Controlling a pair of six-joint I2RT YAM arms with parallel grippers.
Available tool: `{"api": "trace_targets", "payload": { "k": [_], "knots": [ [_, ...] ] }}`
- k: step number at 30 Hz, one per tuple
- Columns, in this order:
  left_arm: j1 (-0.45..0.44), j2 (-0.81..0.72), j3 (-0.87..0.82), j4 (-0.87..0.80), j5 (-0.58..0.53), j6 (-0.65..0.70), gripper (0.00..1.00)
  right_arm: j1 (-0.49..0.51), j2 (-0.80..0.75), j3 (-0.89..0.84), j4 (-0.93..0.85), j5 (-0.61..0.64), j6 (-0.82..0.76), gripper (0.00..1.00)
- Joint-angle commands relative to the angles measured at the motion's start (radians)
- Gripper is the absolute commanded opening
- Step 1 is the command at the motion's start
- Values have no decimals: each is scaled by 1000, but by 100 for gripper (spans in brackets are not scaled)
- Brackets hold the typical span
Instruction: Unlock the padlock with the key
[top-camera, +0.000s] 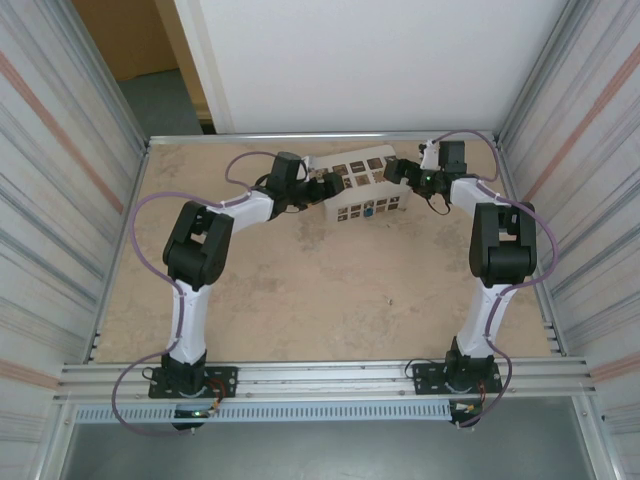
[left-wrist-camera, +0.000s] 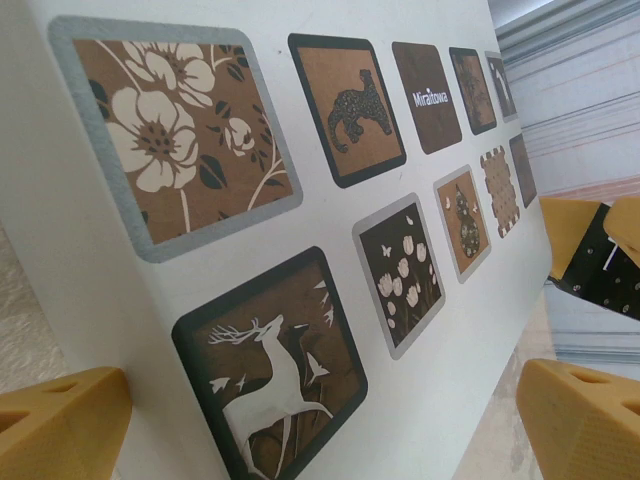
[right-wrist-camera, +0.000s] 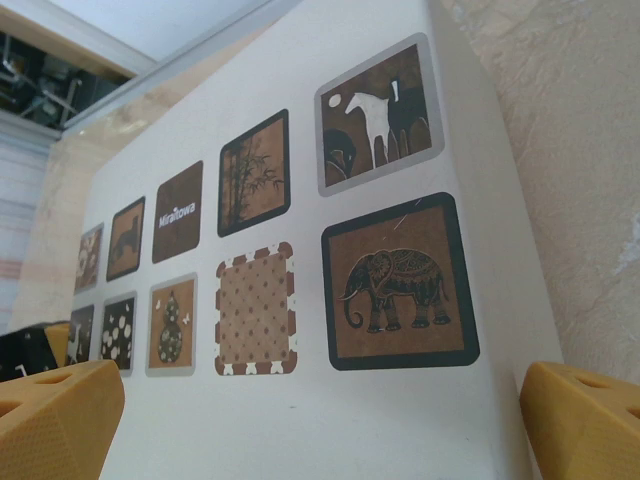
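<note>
Between left hand (left-wrist-camera: 320, 420) and right hand (right-wrist-camera: 320, 420), both splayed, sits a smooth pale box (top-camera: 350, 178).

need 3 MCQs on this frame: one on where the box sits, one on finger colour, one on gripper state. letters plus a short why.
1. Where does the pale box stand on the table?
A. At the near edge
B. At the far middle, between the two grippers
C. In the near right corner

2. What colour are the gripper fingers?
A. Yellow-orange
B. Blue
C. Black

3. How do the left gripper and the right gripper stand?
A. Both shut tight
B. Left shut, right open
C. Both open

Answers:
1 B: the top view shows the box by the far edge with a gripper at each end of it.
2 A: both wrist views show yellow-orange fingers at the bottom corners.
3 C: in each wrist view the two fingers stand wide apart.
</note>
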Motion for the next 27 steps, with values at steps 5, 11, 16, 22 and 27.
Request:
{"api": "trace_targets", "payload": {
  "k": [5, 11, 16, 22, 27],
  "knots": [
    [-7, -35, 23, -10, 20, 4, 99, 34, -25, 7, -72, -97, -76, 100],
    [-7, -95, -9, -16, 12, 13, 99, 74, -102, -66, -95, -106, -91, 100],
    [-7, -135, -35, -32, 11, 30, 99, 116, -170, -141, -90, -96, -71, 100],
    [-7, -190, -90, -52, -20, 54, 99, 187, -261, -244, -64, -57, -23, 100],
    [-6, -233, -143, -63, -35, 63, 99, 247, -335, -326, -38, -13, 23, 100]
  ]
}}
